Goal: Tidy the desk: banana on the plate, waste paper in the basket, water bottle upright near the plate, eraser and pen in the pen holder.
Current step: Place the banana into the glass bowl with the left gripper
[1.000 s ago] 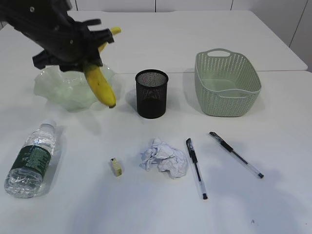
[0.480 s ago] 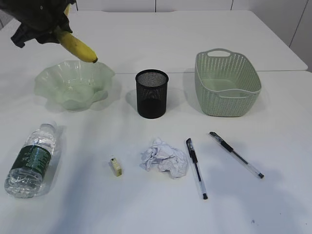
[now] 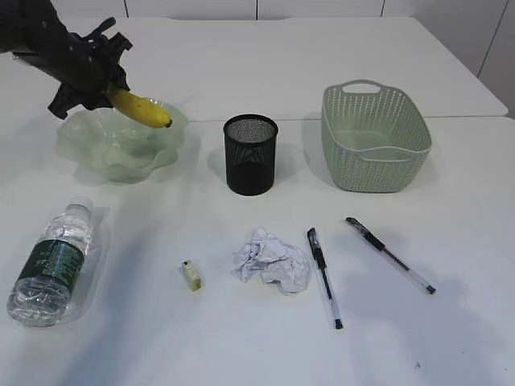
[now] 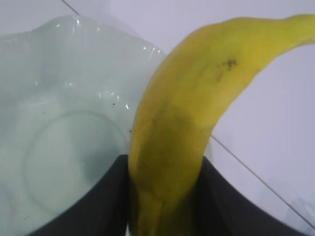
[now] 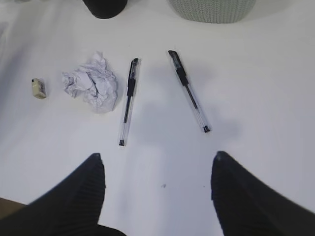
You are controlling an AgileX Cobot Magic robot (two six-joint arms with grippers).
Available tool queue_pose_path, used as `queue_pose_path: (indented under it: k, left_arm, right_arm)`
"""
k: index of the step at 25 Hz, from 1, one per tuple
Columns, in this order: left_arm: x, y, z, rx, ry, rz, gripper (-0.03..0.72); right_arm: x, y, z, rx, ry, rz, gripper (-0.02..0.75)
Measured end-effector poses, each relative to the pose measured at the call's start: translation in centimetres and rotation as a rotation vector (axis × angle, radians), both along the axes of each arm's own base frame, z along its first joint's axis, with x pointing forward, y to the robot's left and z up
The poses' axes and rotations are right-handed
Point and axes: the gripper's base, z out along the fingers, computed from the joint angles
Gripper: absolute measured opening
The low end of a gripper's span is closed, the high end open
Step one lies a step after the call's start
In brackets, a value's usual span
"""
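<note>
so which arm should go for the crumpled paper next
Right. Its open gripper hangs free, though well away from the crumpled paper, while the left gripper is busy holding the banana above the plate.

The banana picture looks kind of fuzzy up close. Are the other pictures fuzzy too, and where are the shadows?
Left wrist view: the banana fills the frame, soft-edged, with small glints on the plate. Right wrist view: sharp, with faint grey shadows beside both pens and the paper. Exterior view: clear, with soft shadows by the bottle and pen holder.
</note>
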Motion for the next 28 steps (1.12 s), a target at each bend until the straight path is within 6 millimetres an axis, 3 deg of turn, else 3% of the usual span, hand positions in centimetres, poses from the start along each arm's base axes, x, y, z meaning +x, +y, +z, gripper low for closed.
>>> queue_pose_path:
  k: [15, 28]
  left_arm:
    - [0.8, 2.6, -3.2, 0.007, 0.050, 0.052, 0.263]
    - [0.7, 2.6, -5.1, 0.015, 0.126, 0.051, 0.272]
  right_arm:
    - [1.1, 0.0, -0.5, 0.003, 0.004, -0.013, 0.501]
    - [1.2, 0.0, -0.5, 0.005, 0.002, -0.014, 0.501]
